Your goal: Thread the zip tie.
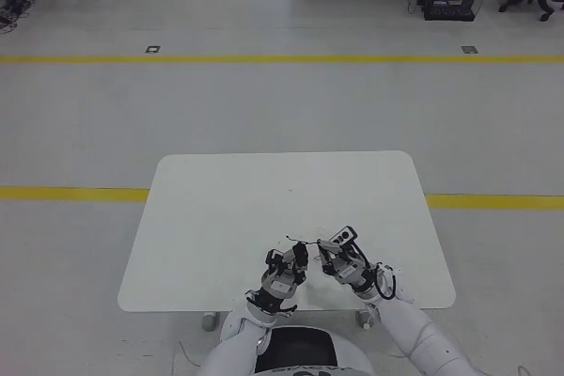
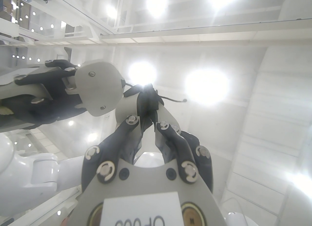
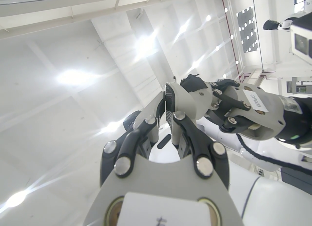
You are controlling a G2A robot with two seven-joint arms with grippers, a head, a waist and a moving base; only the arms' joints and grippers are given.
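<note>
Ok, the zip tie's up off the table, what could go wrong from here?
The zip tie is thin and held above the table; if the left gripper slips, it could drop. In the left wrist view ceiling glare sits right behind the tie, so aligning the tail may be hard. The right gripper is very close; the two could collide.

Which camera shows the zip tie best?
The left wrist view: the zip tie pokes its thin tail out of the shut left gripper, dark against the ceiling lights. In the top view it is a faint line over the table; in the right wrist view, maybe a dark scrap at the left gripper's tip.
</note>
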